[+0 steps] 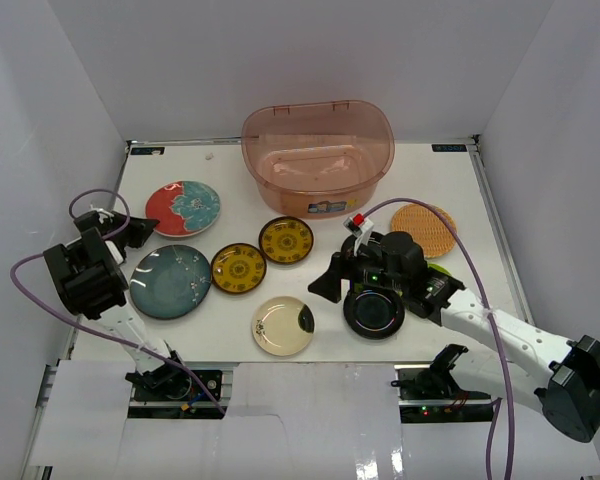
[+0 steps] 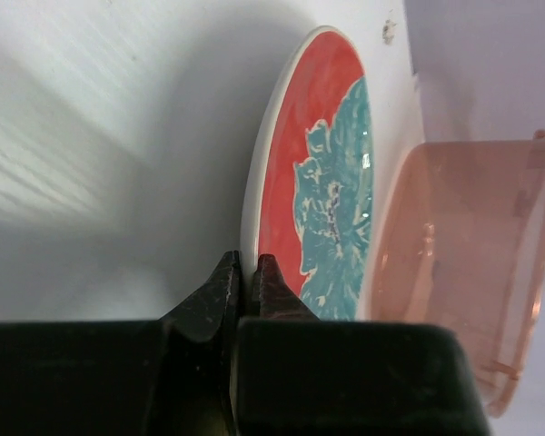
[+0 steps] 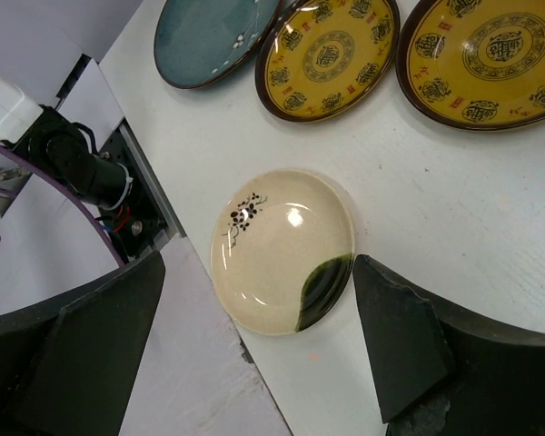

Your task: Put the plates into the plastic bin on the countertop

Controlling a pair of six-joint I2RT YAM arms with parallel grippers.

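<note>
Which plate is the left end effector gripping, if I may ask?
The red plate with the teal flower: only its rim sits pinched in the left end effector.

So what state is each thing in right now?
red plate: rim pinched by left pincer.
left pincer: shut on red plate.
right pincer: open, empty.
plastic bin: empty.
cream plate: flat on countertop, not gripped.
blue-grey plate: flat, not gripped.

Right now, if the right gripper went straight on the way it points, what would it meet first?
Probably the round cream plate with a dark patch, centred ahead of the right gripper.
</note>
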